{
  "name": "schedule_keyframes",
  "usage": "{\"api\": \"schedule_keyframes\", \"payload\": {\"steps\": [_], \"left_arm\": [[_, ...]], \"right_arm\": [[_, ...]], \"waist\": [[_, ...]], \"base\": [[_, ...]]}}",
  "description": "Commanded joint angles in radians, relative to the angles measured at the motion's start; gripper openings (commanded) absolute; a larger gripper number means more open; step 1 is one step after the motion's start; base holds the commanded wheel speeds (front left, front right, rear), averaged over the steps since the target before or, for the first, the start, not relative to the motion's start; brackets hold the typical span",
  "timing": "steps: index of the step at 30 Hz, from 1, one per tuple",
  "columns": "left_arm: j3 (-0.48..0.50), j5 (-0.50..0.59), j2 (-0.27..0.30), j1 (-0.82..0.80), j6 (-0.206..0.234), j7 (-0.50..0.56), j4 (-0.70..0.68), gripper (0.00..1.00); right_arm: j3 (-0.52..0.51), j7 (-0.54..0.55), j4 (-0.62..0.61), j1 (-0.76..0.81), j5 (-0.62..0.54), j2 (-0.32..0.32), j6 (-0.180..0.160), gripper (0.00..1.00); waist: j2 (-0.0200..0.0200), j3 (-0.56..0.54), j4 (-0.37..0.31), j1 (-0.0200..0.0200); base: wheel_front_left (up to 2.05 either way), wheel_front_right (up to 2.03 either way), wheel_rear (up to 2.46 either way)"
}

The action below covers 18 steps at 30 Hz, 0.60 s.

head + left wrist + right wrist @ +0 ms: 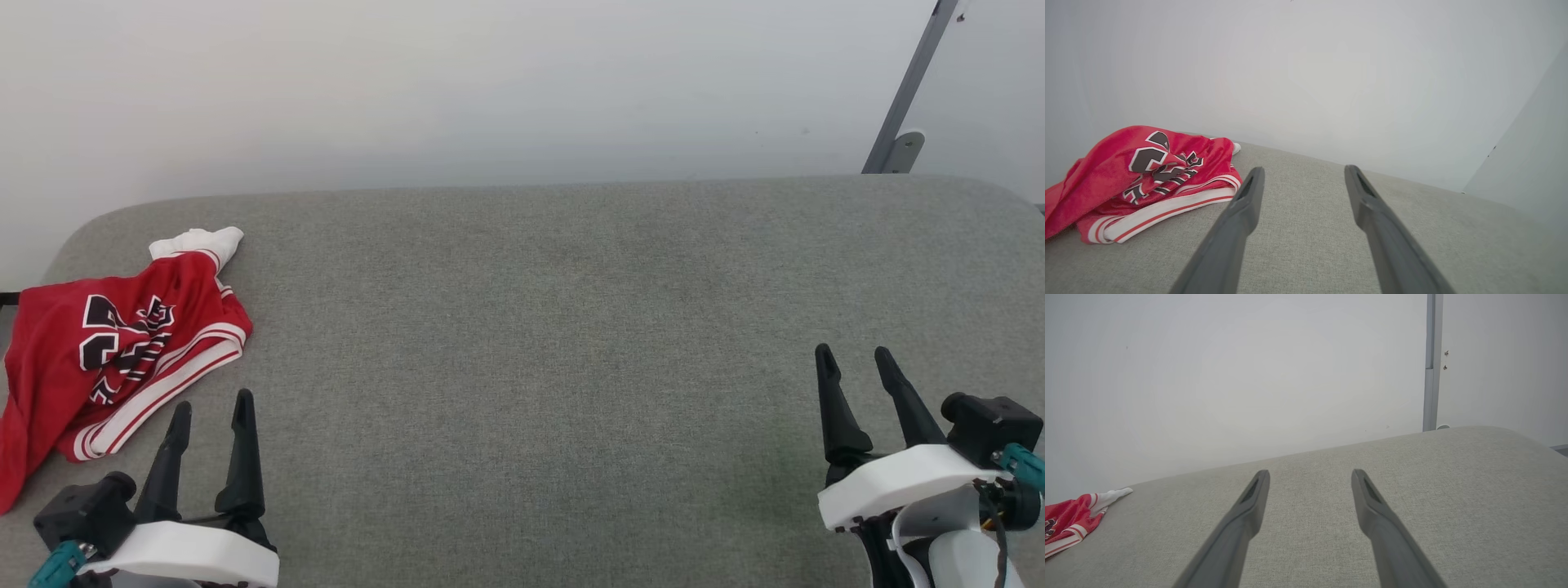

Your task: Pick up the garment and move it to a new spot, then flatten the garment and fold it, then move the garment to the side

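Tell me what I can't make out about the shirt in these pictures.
- The lettering on the shirt: head and left wrist views, folds of the crumpled cloth hide part of it.
- Most of the shirt: right wrist view, cut off by the left edge.
- Its full outline: all views, bunched on itself.

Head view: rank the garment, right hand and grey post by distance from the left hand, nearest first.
1. garment: crumpled at the far left, just beyond the open left hand.
2. right hand: across the grey padded surface, lower right.
3. grey post: upper right, behind the surface's far edge.
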Motion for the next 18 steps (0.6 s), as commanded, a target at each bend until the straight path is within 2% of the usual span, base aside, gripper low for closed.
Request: {"api": "schedule_keyframes", "payload": {"steps": [1, 18], "left_arm": [[-0.001, 0.030, 0.004, 0.006, -0.006, -0.010, -0.010, 1.00], [-0.007, 0.155, 0.012, 0.020, -0.023, -0.044, -0.016, 1.00]], "right_arm": [[-0.001, -0.012, -0.010, -0.018, -0.027, -0.004, 0.005, 1.00], [0.005, -0.045, -0.015, -0.012, -0.167, -0.011, 0.005, 1.00]], "waist": [[0.0000, 0.000, 0.000, 0.0000], [0.0000, -0.003, -0.003, 0.0000]], "base": [[0.00, 0.00, 0.00], [0.00, 0.00, 0.00]]}}
